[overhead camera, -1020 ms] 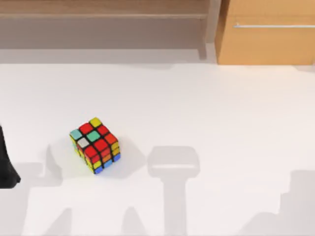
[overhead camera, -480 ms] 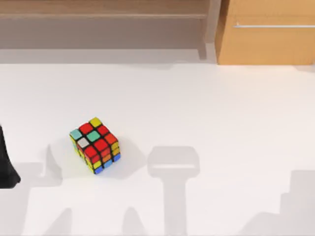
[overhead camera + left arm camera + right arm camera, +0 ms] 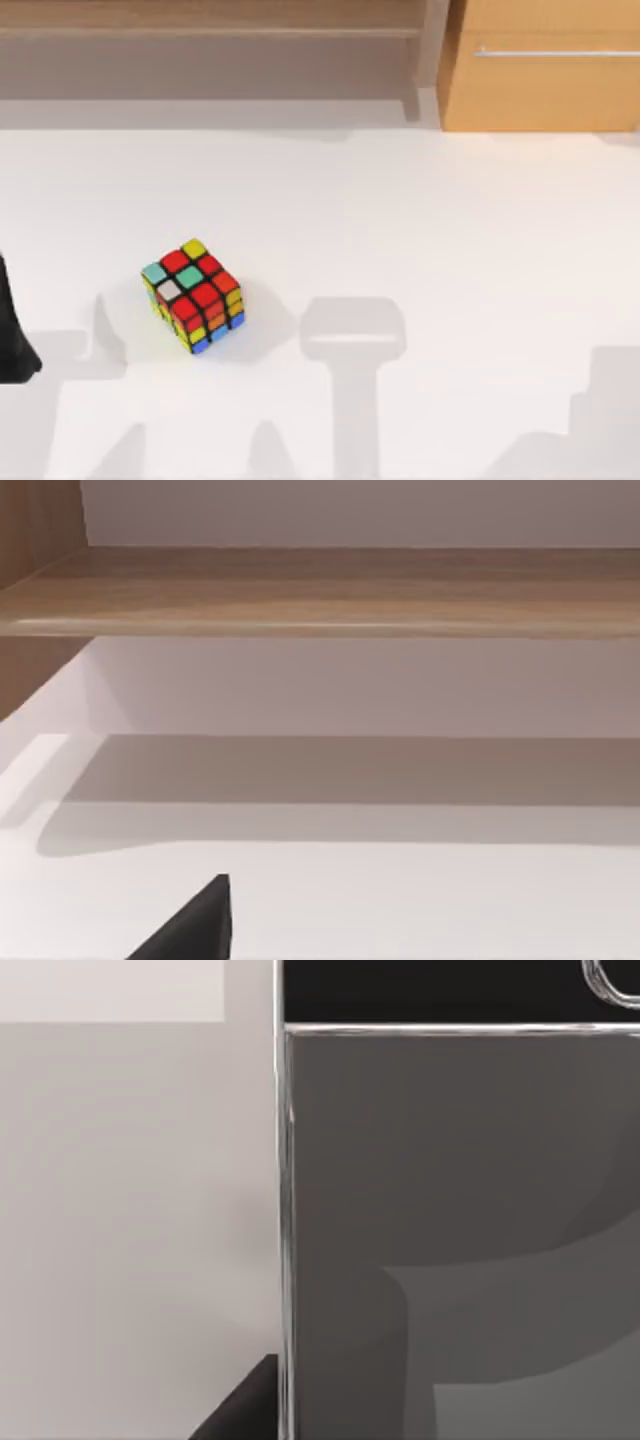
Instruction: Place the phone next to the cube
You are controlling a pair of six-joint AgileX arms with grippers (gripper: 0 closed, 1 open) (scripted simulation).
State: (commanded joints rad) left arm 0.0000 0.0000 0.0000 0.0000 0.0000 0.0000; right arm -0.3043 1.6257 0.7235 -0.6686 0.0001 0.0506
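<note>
Nothing has shifted against the earlier top frames: cube, shadows and the dark arm part at the left edge all sit where they were. Phone [image 3: 450, 1230] shows close up in the right wrist view, a flat grey-silver slab with a bright metal rim, a dark end strip and part of a small ring at its corner; it lies flat on the white table [image 3: 450, 220], and where on the table cannot be told from the top view. Judged stiff, thin, fairly light, smooth and probably slippery; glassy face may scratch or crack if dropped. Best hold looks to be across the two long edges near mid-length, since the flat face offers nothing to pinch. Cube [image 3: 192, 295] rests left of centre on the table, well clear of the wooden cabinet [image 3: 545, 70] at the far right. Right gripper hangs just above the phone by its camera's closeness; a dark tip appears beside the rim, touching or not cannot be told, nor whether its fingers are open. Left arm [image 3: 12, 340] is parked at the table's left edge, finger state likewise unreadable.
</note>
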